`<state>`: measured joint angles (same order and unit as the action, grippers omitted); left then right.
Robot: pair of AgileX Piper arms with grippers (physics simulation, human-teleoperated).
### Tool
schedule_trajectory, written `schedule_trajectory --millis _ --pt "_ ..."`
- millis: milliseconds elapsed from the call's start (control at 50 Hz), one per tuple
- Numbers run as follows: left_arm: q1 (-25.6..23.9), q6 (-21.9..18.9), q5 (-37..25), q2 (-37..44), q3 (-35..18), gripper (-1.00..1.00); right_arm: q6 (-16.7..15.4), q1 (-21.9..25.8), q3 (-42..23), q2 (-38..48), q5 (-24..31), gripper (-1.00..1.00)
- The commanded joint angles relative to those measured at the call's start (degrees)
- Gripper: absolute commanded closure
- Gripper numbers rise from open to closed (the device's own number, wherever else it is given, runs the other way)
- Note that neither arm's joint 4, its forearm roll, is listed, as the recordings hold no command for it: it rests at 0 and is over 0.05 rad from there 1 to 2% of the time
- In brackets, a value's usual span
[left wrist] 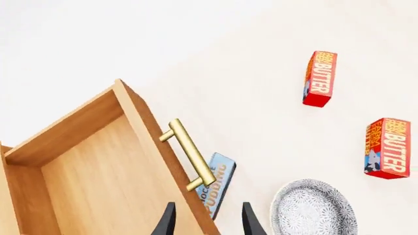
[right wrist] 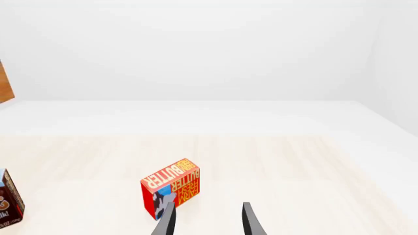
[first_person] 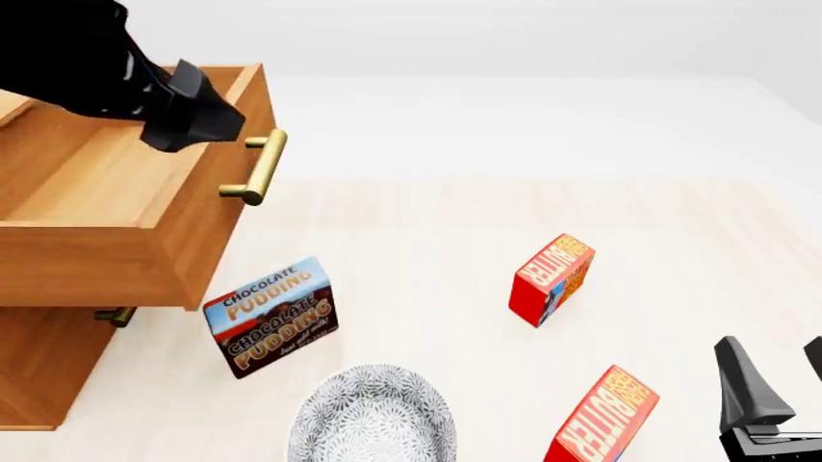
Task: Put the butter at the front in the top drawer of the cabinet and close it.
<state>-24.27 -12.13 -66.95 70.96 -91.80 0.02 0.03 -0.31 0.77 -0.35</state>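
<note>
Two red butter cartons lie on the table. The butter at the front [first_person: 602, 420] [left wrist: 387, 147] is by the table's near edge, and the other carton [first_person: 552, 278] [left wrist: 319, 78] lies farther back. The cabinet [first_person: 52, 356] stands at the left with its top drawer [first_person: 115, 192] [left wrist: 98, 171] pulled out and nothing showing inside. My left gripper [left wrist: 207, 225] hovers open above the drawer's front wall near the brass handle [left wrist: 189, 154]. My right gripper [first_person: 780, 380] [right wrist: 205, 223] is open and holds nothing, just right of the front butter. In the right wrist view a butter carton [right wrist: 171, 193] lies ahead of the fingers; I cannot tell which carton it is.
A chocolate pudding box [first_person: 272, 316] [left wrist: 216, 183] stands just in front of the open drawer. A grey patterned plate [first_person: 372, 422] [left wrist: 313, 209] sits at the near edge, left of the front butter. The lower drawer's handle [first_person: 114, 316] peeks out under the open drawer.
</note>
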Motion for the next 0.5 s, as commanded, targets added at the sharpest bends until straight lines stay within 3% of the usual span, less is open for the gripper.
schedule_trajectory --millis 20,280,500 --pt "-6.97 0.27 3.26 3.43 -0.84 -1.00 0.00 -0.01 0.05 -0.18 0.11 -1.00" --pt "-16.60 4.90 9.41 14.50 -5.87 -1.00 0.00 -0.01 0.05 -0.18 0.11 -1.00" --pt "-21.50 8.63 12.56 21.24 -9.70 -1.00 0.00 -0.01 0.05 -0.18 0.11 -1.00"
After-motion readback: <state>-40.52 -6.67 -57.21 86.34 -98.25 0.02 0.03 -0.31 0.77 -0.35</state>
